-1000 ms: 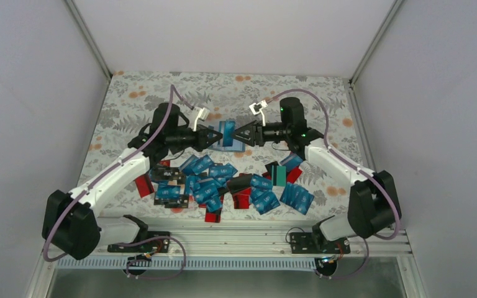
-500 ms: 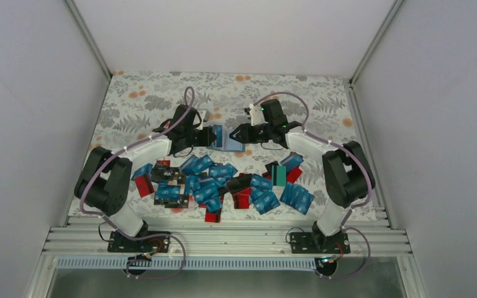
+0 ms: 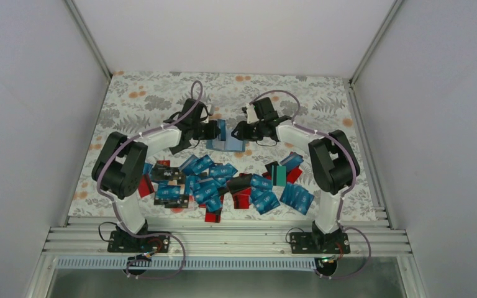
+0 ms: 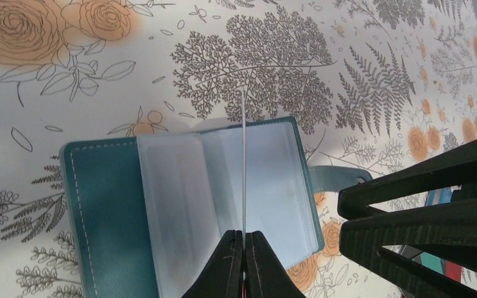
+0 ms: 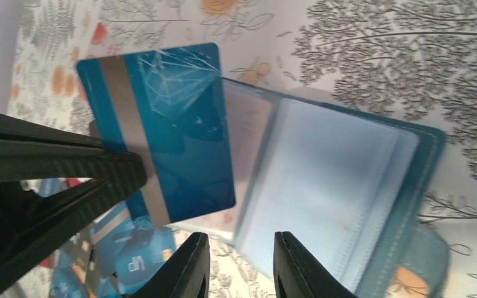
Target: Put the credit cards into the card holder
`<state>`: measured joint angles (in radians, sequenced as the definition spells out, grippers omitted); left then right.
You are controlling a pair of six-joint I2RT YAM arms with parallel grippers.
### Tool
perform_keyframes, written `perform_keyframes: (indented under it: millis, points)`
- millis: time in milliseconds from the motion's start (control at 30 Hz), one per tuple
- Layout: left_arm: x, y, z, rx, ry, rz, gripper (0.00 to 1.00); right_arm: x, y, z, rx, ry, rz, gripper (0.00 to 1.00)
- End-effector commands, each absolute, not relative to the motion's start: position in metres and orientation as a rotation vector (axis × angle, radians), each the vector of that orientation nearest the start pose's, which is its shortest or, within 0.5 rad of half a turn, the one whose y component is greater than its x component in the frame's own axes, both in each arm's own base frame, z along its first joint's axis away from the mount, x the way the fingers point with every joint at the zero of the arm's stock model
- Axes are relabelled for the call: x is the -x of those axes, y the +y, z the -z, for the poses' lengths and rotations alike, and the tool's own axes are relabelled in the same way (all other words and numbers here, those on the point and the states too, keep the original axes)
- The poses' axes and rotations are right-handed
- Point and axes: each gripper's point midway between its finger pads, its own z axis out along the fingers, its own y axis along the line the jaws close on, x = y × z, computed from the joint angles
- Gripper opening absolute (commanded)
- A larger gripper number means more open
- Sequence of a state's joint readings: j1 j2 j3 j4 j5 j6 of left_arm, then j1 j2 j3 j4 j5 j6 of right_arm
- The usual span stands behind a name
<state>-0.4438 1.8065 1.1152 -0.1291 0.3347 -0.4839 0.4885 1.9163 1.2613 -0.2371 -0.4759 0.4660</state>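
The card holder [image 3: 228, 145] lies open on the floral cloth, teal cover [image 4: 102, 211] down, clear sleeves [image 5: 341, 180] up. My left gripper [image 3: 213, 131] is shut on a blue credit card [image 5: 161, 124], which shows only as a thin edge [image 4: 243, 161] standing over the sleeves in the left wrist view. My right gripper [image 3: 236, 132] faces it from the right. Its jaws [image 5: 241, 251] stand apart at the sleeves' near edge, with cloth and a bit of sleeve showing between them. Many more credit cards [image 3: 223, 183] lie piled nearer the arm bases.
The pile holds blue, red, black and one teal-green card [image 3: 278, 174], spread across the near half of the cloth. The holder's strap [image 4: 341, 177] sticks out to one side. White walls and metal posts [image 3: 363, 56] close the space.
Both arms have folded up and drawn their wrists in low over the holder. The left gripper kept its card. The right gripper's jaws have narrowed.
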Motion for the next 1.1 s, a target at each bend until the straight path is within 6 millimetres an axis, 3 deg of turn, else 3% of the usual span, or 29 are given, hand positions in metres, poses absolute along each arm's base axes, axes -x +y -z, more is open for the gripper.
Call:
perform_keyframes:
  millis: [0, 200, 467, 1067]
  points:
    - [-0.415, -0.254, -0.093, -0.098, 2.467, 0.813, 0.02, -0.402, 0.273, -0.065, 0.184, 2.62, -0.807, 0.28]
    - [-0.42, -0.255, -0.082, -0.086, 2.487, 0.81, 0.02, -0.396, 0.251, -0.035, 0.12, 2.677, -0.794, 0.23]
    - [-0.421, -0.259, -0.076, -0.092, 2.498, 0.835, 0.03, -0.385, 0.244, -0.015, 0.093, 2.726, -0.786, 0.15]
    - [-0.414, -0.27, -0.071, -0.048, 2.517, 0.986, 0.02, -0.377, 0.244, -0.005, 0.099, 2.75, -0.805, 0.11]
